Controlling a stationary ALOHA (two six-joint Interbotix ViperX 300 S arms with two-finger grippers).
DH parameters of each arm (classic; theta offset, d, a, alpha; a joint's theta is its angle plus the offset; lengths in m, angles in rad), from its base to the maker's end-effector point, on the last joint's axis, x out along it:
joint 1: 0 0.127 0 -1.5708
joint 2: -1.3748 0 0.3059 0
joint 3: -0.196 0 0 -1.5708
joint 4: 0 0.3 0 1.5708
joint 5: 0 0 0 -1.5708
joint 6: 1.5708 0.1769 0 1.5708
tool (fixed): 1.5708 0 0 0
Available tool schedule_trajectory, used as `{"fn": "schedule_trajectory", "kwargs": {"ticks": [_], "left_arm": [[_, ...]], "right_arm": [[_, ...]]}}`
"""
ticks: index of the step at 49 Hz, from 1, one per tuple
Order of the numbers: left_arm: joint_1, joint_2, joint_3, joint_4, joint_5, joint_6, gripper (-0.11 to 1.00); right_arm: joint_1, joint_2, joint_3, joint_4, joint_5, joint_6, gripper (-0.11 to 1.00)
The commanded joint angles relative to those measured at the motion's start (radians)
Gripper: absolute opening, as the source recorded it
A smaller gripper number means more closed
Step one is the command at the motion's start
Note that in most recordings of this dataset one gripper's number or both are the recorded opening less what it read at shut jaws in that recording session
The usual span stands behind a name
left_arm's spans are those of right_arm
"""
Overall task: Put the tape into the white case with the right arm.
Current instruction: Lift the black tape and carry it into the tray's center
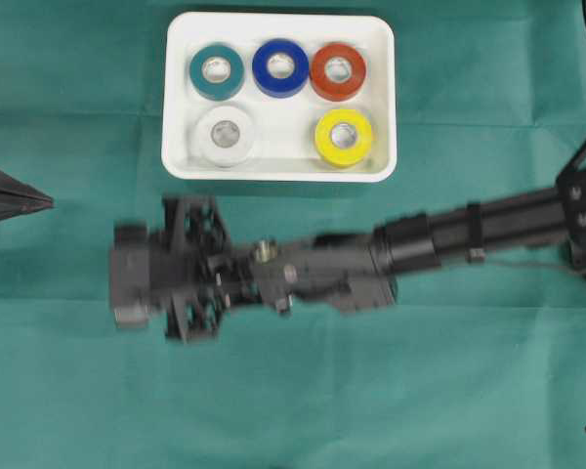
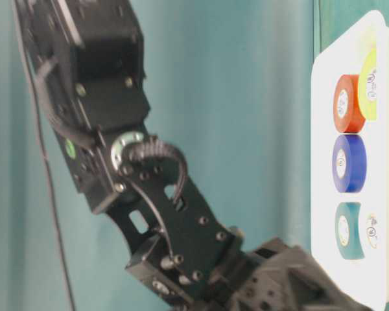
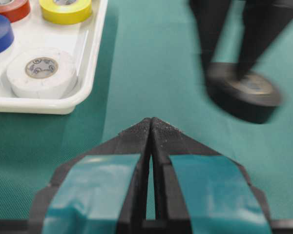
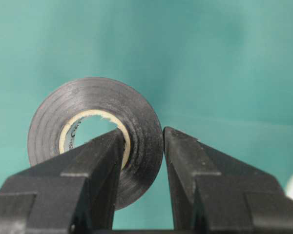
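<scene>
A black tape roll is pinched through its wall by my right gripper, one finger inside the core and one outside. In the left wrist view the tape shows blurred, low over the green cloth, under the right gripper's fingers. The overhead view hides the tape beneath the right gripper, which reaches left, in front of the white case. My left gripper is shut and empty at the far left, apart from the tape.
The case holds teal, blue, red, white and yellow rolls, with a bare spot between white and yellow. The right arm spans the cloth in front of the case.
</scene>
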Motion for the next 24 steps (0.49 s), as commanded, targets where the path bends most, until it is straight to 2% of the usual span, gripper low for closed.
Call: {"fn": "schedule_trajectory", "kwargs": {"ticks": [1, 17, 24], "left_arm": [[-0.002, 0.006, -0.012, -0.003, -0.009, -0.002, 0.0], [-0.002, 0.006, -0.011, -0.002, -0.009, -0.002, 0.0], [-0.002, 0.006, -0.012, -0.002, -0.009, -0.002, 0.0]], "right_arm": [[-0.043, -0.069, -0.014, -0.005, -0.009, 0.002, 0.0], [-0.172, -0.072, -0.012, -0.006, -0.038, -0.003, 0.0], [-0.201, -0.071, -0.009, -0.005, -0.043, -0.005, 0.0]]}}
